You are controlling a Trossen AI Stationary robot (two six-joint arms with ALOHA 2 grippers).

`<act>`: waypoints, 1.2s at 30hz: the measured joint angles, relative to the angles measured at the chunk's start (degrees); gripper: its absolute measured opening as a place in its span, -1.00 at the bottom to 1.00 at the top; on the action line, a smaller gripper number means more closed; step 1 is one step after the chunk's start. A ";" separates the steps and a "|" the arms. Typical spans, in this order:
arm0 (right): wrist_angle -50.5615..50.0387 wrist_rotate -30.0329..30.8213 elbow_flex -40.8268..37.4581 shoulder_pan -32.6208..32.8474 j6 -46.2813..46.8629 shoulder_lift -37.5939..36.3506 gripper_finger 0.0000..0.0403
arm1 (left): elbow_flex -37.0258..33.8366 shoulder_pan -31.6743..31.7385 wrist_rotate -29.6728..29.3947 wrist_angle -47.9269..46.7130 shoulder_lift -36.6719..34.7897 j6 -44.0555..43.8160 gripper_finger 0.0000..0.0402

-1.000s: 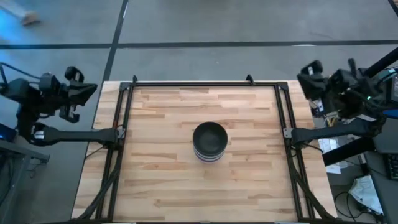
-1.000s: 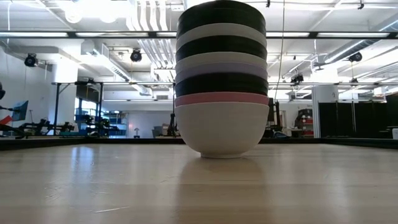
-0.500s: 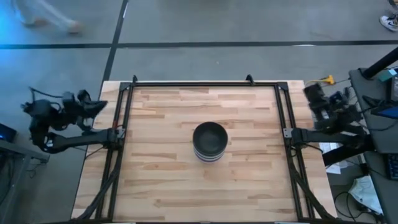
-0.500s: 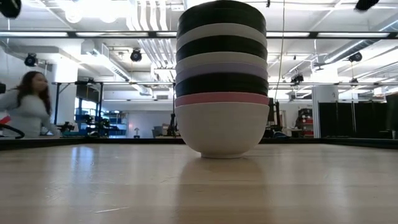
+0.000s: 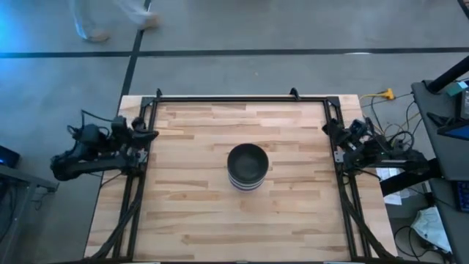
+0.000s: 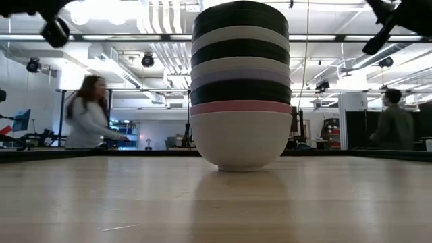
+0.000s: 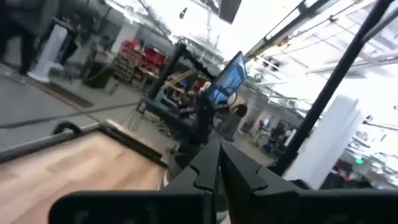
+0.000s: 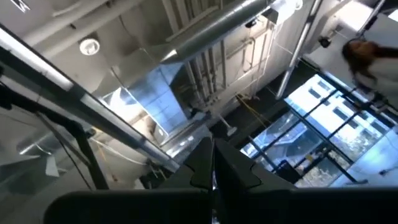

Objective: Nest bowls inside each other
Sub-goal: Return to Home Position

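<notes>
A lit workshop stretches beyond your wooden table [image 5: 190, 220], and a person [image 6: 86, 115] shows past its far edge. At the table's middle the bowls [image 6: 239, 88] stand nested in one upright stack. A white one sits at the bottom, touching the wood, then come a pink rim, black, lavender, white, black, white, and black on top. All are smooth, round and plain. Your left gripper [image 5: 146, 134] sits at the table's left edge, fingers pressed together on nothing. Your right gripper [image 5: 331, 130] sits at the table's right edge, fingers likewise closed and empty.
</notes>
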 joint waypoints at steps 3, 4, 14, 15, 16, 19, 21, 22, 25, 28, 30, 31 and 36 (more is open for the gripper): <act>-0.48 -1.03 0.02 0.05 0.58 -0.11 -0.96 | -6.39 -0.01 1.67 6.66 -0.31 -2.27 -1.00; -1.20 -1.71 -0.06 0.15 1.10 0.13 -0.96 | -8.37 -0.02 2.64 11.25 -0.28 -3.19 -1.00; -31.35 -4.16 -0.04 1.13 8.67 0.37 -0.96 | -25.53 -0.13 8.83 38.29 -0.26 -16.80 -1.00; -36.14 -4.46 -0.06 1.16 9.44 0.37 -0.96 | -25.53 -0.13 9.45 36.23 -0.10 -16.86 -1.00; -40.16 -5.06 -0.06 1.25 11.20 0.37 -0.96 | -25.60 -0.13 9.53 35.78 0.15 -16.88 -1.00; -41.71 -7.21 0.55 1.26 13.68 2.55 -0.96 | -25.68 -0.15 9.64 33.02 0.31 -16.63 -1.00; -42.50 -7.24 0.72 1.35 13.56 3.66 -0.96 | -25.69 -0.12 9.74 29.60 0.39 -14.27 -1.00; -42.43 -7.28 0.83 1.37 13.53 4.15 -0.96 | -25.69 -0.08 9.83 28.43 0.48 -12.09 -1.00; -42.47 -9.19 0.97 1.39 13.41 5.24 -0.96 | -25.71 -0.07 10.54 23.54 0.61 -5.06 -1.00; -42.69 -10.37 0.97 1.39 11.19 6.09 -0.96 | -25.71 -0.09 11.20 17.44 1.05 -1.11 -1.00; -42.69 -10.09 0.97 1.39 9.27 6.43 -0.96 | -25.71 -0.09 11.05 17.49 1.63 -0.10 -1.00; -42.71 -9.90 0.97 1.37 8.20 6.52 -0.96 | -25.69 -0.07 11.18 17.55 2.14 -0.05 -1.00; -42.67 -9.73 0.95 1.39 5.12 6.67 -0.96 | -25.71 -0.09 11.26 17.56 3.42 -0.05 -1.00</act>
